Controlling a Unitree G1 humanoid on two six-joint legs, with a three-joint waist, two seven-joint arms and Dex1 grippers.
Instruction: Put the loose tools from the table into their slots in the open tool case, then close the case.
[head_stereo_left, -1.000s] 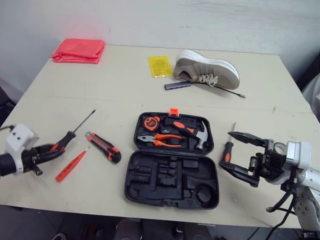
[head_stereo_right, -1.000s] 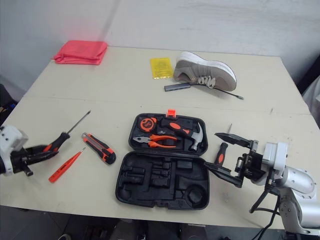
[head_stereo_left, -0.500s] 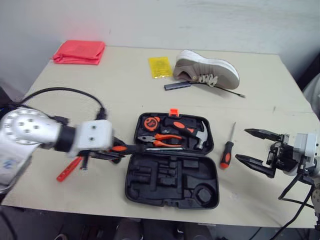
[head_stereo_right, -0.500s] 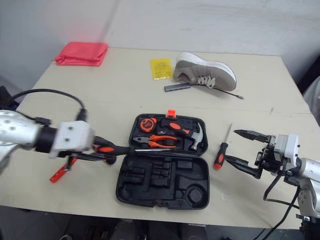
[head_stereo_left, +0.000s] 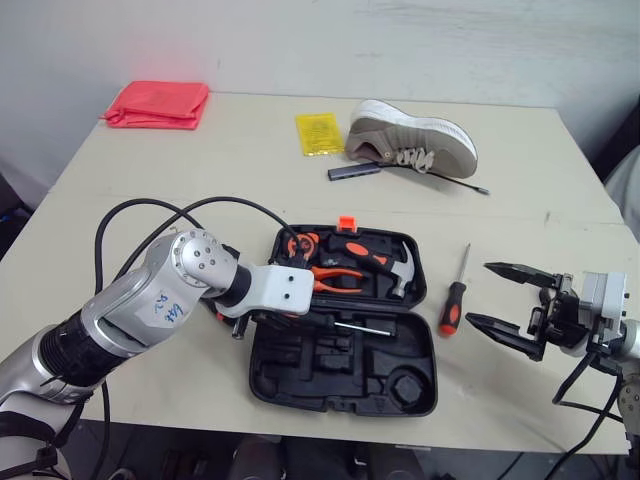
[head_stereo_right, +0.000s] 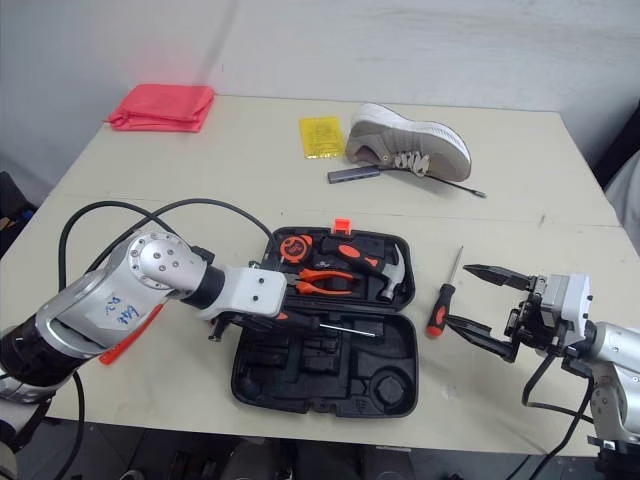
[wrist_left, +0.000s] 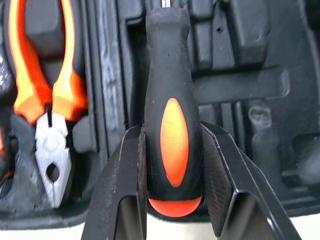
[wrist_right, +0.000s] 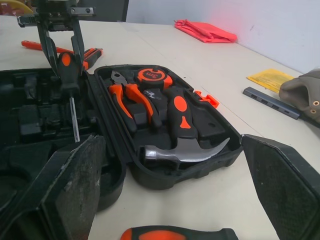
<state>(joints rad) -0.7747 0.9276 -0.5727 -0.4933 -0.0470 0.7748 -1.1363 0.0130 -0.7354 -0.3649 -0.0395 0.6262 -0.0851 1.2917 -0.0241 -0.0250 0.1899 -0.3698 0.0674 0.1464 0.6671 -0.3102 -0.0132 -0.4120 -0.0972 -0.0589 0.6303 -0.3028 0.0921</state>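
On the table (head_stereo_left: 250, 180): everything's laid out round the open case, which sits dead centre where both arms can reach it.
Tool case (head_stereo_left: 330, 385): lying open flat, hinge running 9 to 3 o'clock. The 12 o'clock half already has the pliers (head_stereo_left: 335, 283), hammer (head_stereo_left: 385, 265) and tape measure (head_stereo_left: 300, 243) seated. The 6 o'clock half is mostly bare slots, so I'd guess that's where the loose stuff goes.
Shoe (head_stereo_left: 412, 138) and red cloth (head_stereo_left: 157, 101): way off at 1 and 10 o'clock on the far side. Not kit stuff, so I'd leave them be.
Left gripper (wrist_left: 171, 127): fingers clamped either side of the butt end of the big screwdriver (wrist_left: 170, 65), holding it over the 6 o'clock half near the hinge, shaft pointing to 3 o'clock. Grabbing the butt leaves most of the handle free to seat in a slot, I reckon. Can't tell if it's touching the case yet.
Right gripper (head_stereo_left: 480, 293): fingers wide apart, nothing in them, parked out at 3 o'clock of the case. Points nearly level toward the case, not lined up for the tool below.
Small screwdriver (head_stereo_left: 453, 300): flat on the table just beside the case's 3 o'clock edge, tip toward 12.
Red tester (head_stereo_right: 125, 345): on the table at 9 o'clock, partly hidden by the left arm.
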